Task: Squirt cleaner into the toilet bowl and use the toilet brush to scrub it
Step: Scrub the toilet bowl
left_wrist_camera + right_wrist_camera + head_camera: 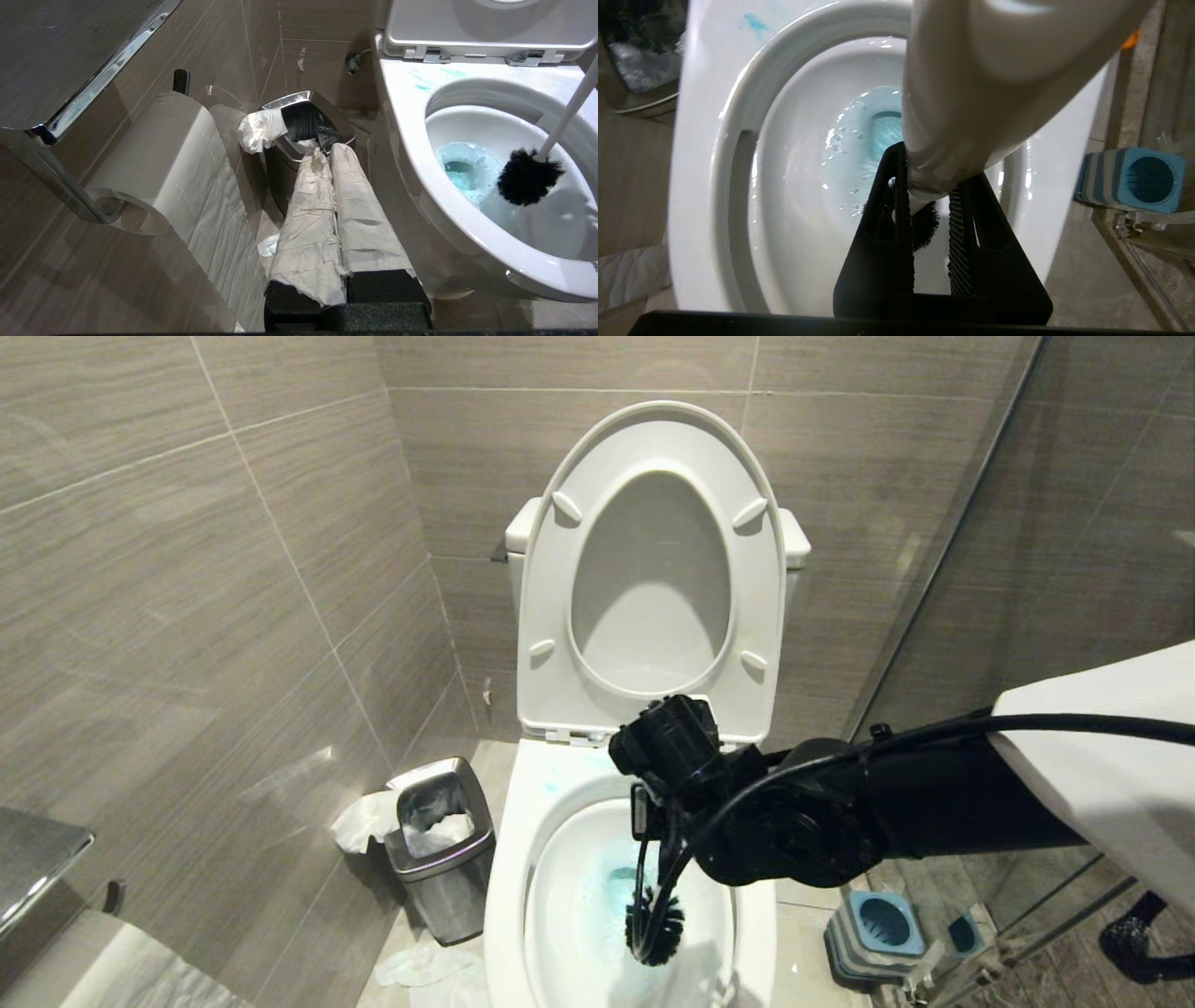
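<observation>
The white toilet bowl [509,859] [406,121] [724,140] stands with its seat and lid [541,569] raised. Blue-tinted water lies at the bottom and blue smears mark the back rim. My right gripper [653,817] [931,172] points down over the bowl, shut on the white handle of the toilet brush [971,93] [567,112]. Its black bristle head [653,924] [528,177] sits low inside the bowl, beside the blue water. My left gripper [327,149] is parked low to the left of the toilet, shut and empty, its fingers wrapped in paper. The cleaner is out of view.
A steel waste bin [439,859] [303,116] stuffed with tissue stands left of the toilet, with crumpled paper [420,966] on the floor. The blue-grey brush holder [882,924] [1134,179] sits to the right by a glass partition [980,523]. A paper roll [163,154] hangs on the left wall.
</observation>
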Robot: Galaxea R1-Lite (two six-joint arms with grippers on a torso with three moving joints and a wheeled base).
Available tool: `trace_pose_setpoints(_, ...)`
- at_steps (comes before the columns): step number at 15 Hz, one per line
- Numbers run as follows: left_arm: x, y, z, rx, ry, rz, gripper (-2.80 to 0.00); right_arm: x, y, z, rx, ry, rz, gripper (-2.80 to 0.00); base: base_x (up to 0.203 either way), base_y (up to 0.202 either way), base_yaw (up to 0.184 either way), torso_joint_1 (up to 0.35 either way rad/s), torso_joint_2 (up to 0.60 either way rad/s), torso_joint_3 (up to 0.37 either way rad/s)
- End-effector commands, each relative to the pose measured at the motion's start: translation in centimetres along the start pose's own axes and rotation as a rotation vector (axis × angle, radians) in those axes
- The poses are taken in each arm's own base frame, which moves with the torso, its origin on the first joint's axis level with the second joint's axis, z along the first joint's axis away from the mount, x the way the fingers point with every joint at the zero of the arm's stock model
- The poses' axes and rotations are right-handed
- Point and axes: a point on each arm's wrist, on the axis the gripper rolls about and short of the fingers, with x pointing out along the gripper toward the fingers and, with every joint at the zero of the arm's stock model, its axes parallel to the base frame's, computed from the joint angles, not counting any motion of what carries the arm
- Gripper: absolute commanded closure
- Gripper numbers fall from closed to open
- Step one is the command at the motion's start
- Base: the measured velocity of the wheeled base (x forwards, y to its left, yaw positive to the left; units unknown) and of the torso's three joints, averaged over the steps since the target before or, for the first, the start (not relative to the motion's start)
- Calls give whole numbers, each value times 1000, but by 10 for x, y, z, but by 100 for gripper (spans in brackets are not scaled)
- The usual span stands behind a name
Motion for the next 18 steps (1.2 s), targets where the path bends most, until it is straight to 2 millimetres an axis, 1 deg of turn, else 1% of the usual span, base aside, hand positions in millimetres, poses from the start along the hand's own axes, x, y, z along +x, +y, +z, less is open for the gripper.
trace_pose_setpoints(1,0,0,0,0,0,-1,0,14,-11,13,35,-17,-38,0,0,0,0,0,0,0)
trace_pose_setpoints(5,0,0,0,1,0,-1,0,46,-10,31,57,-55,-63,0,0,0,0,0,0,0)
trace_pose_setpoints(7,0,0,0,1,0,-1,0,59,-2,39,70,-81,-56,0,0,0,0,0,0,0)
trace_pose_setpoints(9,0,0,0,0,0,0,0,70,10,39,49,-99,-47,0,0,0,0,0,0,0)
trace_pose_setpoints(11,0,0,0,1,0,-1,0,69,26,40,31,-118,-19,0,0,0,0,0,0,0)
trace_pose_setpoints(14,0,0,0,0,0,-1,0,61,48,36,0,-108,20,0,0,0,0,0,0,0)
trace_pose_setpoints(18,0,0,0,0,0,1,0,48,64,22,-25,-92,59,0,0,0,0,0,0,0)
